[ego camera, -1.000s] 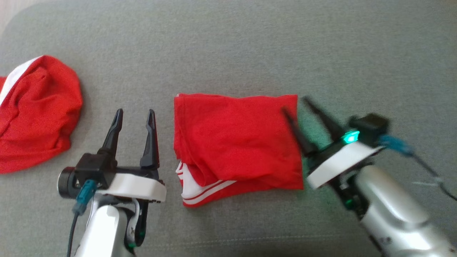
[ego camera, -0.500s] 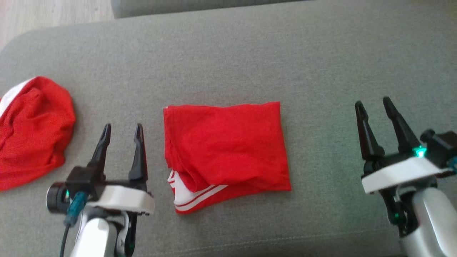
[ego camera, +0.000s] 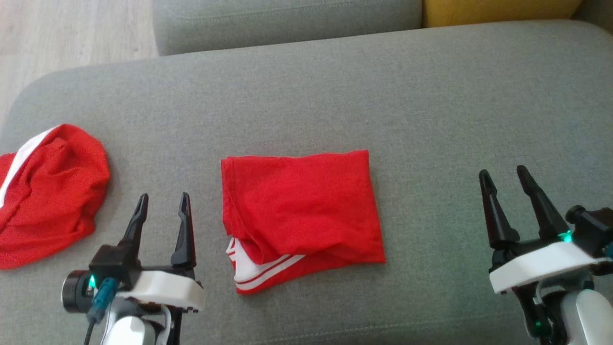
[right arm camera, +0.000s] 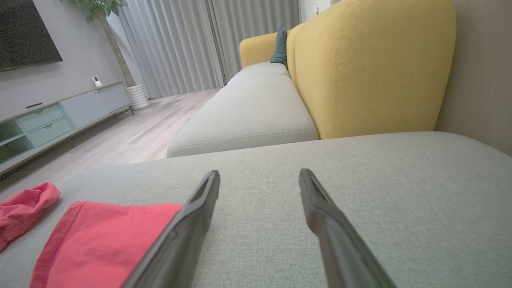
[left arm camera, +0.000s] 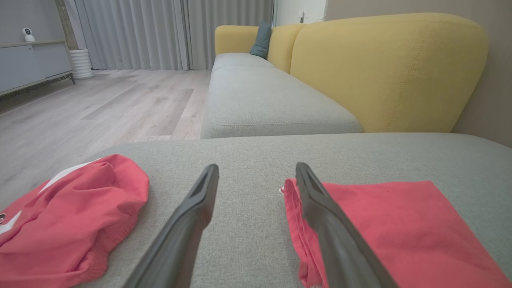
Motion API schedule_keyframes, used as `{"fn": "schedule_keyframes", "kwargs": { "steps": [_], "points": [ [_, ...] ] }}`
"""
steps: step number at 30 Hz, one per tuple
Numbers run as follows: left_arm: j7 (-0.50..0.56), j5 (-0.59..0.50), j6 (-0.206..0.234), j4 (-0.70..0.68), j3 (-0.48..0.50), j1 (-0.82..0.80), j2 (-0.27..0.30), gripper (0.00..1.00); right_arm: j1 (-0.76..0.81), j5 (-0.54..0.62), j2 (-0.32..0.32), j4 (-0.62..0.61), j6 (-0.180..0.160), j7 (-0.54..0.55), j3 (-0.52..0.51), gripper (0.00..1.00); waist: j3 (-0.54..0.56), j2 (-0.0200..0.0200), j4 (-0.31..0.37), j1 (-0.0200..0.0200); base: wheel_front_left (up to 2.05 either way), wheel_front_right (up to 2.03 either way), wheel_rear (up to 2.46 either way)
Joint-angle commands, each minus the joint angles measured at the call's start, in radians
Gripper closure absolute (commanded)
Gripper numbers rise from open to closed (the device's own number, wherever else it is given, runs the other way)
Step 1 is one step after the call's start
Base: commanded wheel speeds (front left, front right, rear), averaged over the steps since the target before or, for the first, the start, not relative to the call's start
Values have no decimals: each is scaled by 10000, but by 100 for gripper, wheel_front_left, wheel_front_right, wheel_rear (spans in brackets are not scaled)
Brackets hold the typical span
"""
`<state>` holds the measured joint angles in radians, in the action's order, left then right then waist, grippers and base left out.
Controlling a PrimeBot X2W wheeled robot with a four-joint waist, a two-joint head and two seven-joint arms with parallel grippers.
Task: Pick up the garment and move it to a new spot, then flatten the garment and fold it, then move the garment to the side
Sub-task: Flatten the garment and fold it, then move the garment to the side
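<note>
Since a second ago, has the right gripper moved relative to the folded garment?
Yes. The right gripper has moved right: earlier its tips overlapped the right edge of the folded garment; now bare cushion separates them.

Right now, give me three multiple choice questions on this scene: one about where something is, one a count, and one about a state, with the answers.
1. Where does the folded garment lie on the grey cushion?
A. Between the left gripper and the right gripper
B. To the right of both grippers
C. Hanging off the front edge

2. How many red garments are on the cushion?
A. One
B. Two
C. Three

3. What state are the grippers in?
A. Both shut on cloth
B. One open, one shut
C. Both open, holding nothing

Answers:
1 A: the head view shows it in the middle with a gripper at each side.
2 B: there is the folded one plus a crumpled garment at the left.
3 C: each one's jaws stand apart with nothing between them.
</note>
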<state>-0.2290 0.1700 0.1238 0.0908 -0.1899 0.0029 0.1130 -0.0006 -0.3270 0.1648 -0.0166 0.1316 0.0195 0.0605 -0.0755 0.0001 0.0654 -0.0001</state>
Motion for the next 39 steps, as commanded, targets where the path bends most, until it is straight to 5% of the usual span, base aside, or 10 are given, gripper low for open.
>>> {"fn": "schedule_keyframes", "kwargs": {
  "steps": [1, 39],
  "points": [
    [-19, 31, 40, -391, 275, -281, 155, 0, -165, 84, 0, -424, -9, 39, 152, 0, 41, -1, -9, 1, 0, 0, 0],
    [-95, -19, 337, -833, 17, -977, 273, 0, -569, 279, 106, -429, -9, 678, 308, 0, -899, -1, -372, 1, 0, 0, 0]
  ]
}}
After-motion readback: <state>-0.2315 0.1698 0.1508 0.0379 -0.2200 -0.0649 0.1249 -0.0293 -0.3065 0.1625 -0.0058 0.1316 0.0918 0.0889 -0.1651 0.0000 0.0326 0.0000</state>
